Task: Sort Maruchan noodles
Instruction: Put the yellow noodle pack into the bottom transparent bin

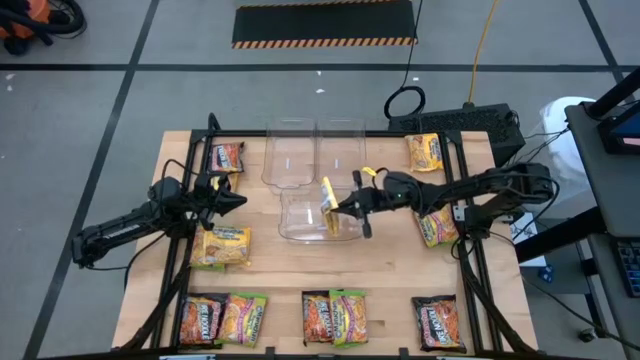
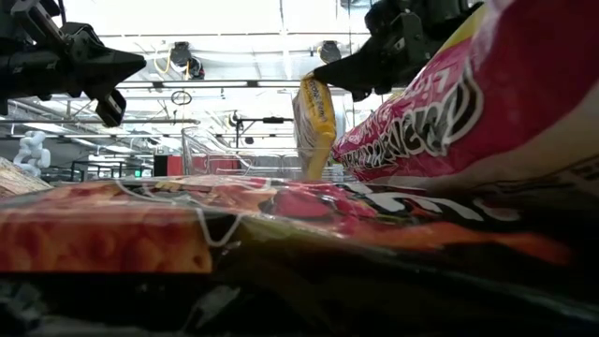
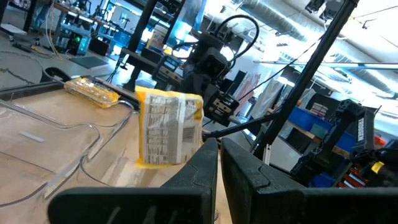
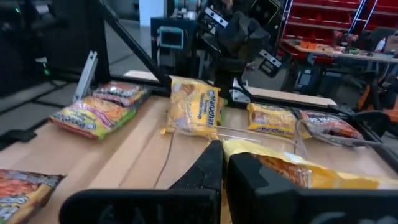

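Right pincer: the right pincer point(image 1: 347, 208) is clamped on a yellow packet point(image 1: 328, 206), holding it up on edge above the nearest clear bin point(image 1: 300, 228); in the low view that packet point(image 2: 315, 126) hangs clear of the counter.
Left pincer: the left pincer point(image 1: 238, 200) hovers empty above the counter's left side, fingers point(image 3: 205, 163) nearly together with only a slim gap, nothing between them.
Bins: two more clear bins point(image 1: 312, 150) sit side by side behind the first, towards the far edge.
Left side packets: an orange-red packet point(image 1: 227, 157) lies at the far left, and a yellow one point(image 1: 221, 247) lies flat just below the left pincer.
Right side packets: a yellow packet point(image 1: 426, 152) sits at the far right; another packet point(image 1: 438, 227) lies under the right arm, partly hidden.
Near edge: an orange-red and a lime-green packet point(image 1: 224, 319) on the left, another such pair point(image 1: 335, 318) in the middle, a dark packet point(image 1: 438, 322) on the right.
Counter: pale wood counter point(image 1: 400, 275), bare between the groups.
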You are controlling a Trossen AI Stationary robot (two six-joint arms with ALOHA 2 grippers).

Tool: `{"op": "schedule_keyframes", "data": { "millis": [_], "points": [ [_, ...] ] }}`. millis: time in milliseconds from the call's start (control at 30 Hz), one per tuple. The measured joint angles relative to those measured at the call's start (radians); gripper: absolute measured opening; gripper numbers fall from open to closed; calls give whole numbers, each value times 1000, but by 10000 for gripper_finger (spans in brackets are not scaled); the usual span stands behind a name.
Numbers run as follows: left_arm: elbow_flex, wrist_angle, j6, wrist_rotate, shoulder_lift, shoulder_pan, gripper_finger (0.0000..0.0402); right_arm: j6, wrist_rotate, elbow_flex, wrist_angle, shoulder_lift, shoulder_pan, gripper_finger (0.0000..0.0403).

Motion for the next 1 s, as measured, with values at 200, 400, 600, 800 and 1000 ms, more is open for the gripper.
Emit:
{"op": "schedule_keyframes", "data": {
  "millis": [200,400,600,800,1000],
  "points": [
    [0,0,-8,0,0,0,26,34,4,-100,227,0,0,0],
    [0,0,-7,0,0,0,26,47,51,-191,359,0,0,0],
    [0,0,-27,0,0,0,26,45,61,-214,373,0,0,0],
    [0,0,-33,0,0,0,26,15,62,-214,366,0,-2,0],
    [0,0,-60,0,0,0,26,-9,85,-214,308,0,-2,0]
  ]
}}
